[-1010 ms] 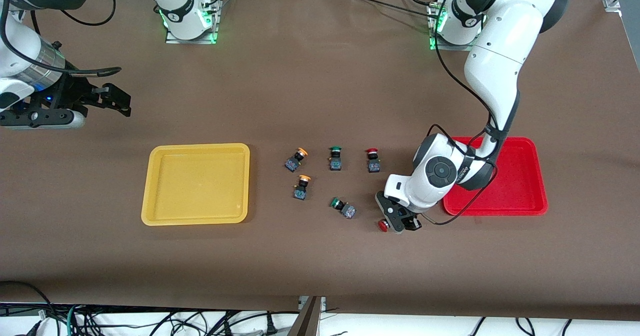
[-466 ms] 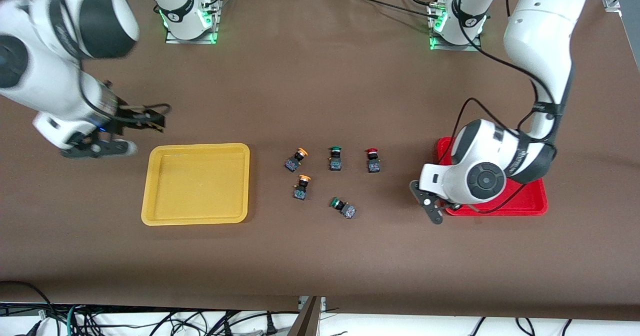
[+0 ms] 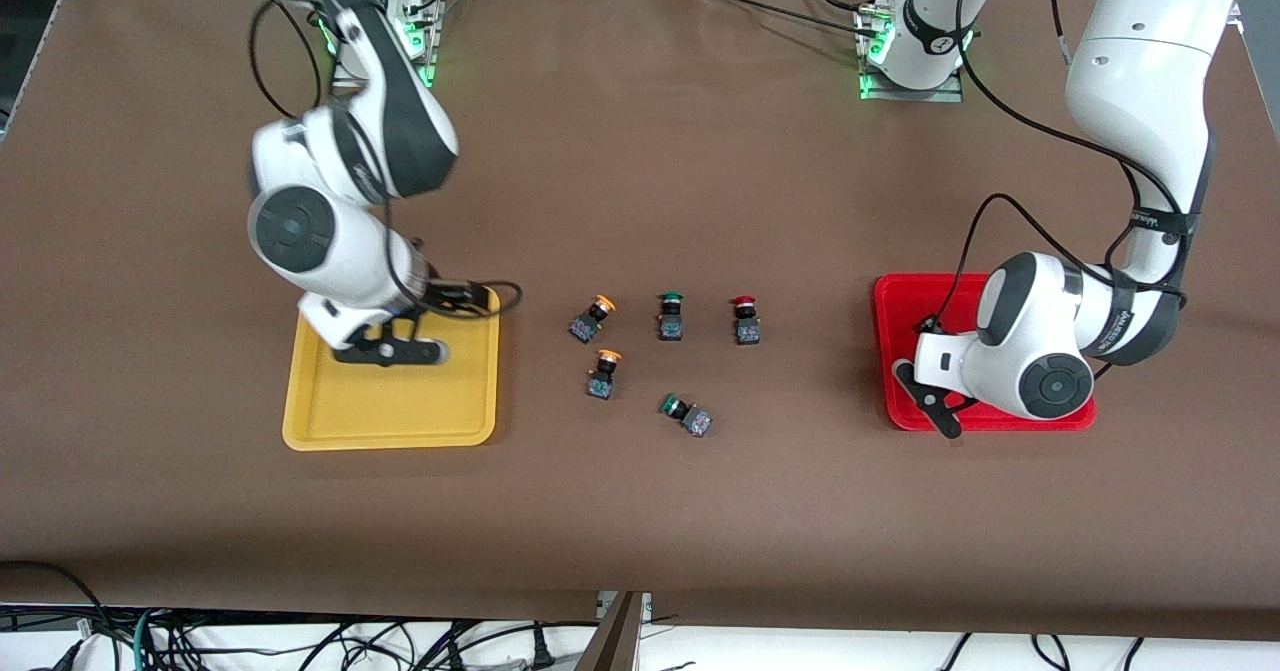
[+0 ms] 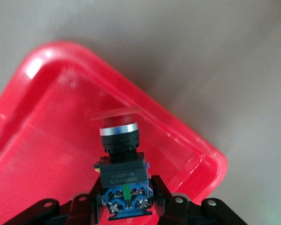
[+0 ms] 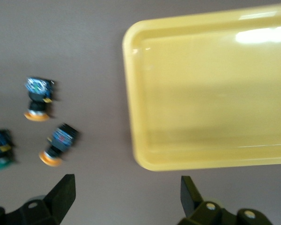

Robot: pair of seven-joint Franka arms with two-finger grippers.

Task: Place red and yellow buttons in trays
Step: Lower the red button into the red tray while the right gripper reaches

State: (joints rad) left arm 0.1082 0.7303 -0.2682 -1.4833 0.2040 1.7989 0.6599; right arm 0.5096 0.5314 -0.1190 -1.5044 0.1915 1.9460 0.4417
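Left end effector clamping red button over red tray, readying drop. Right end effector hanging spread apart above yellow tray, presumably heading for yellow buttons.

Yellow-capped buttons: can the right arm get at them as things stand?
Probably yes. The right end effector is open over the yellow tray, and both yellow-capped buttons lie beside that tray with bare table between them and nothing on top.

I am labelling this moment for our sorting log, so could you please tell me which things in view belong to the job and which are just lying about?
Belonging to the job:
- red-capped push-button switch, held by the left gripper over the red plastic tray
- second red-capped switch
- two yellow-capped switches
- yellow plastic tray, under the open right gripper

Lying about:
- two green-capped switches
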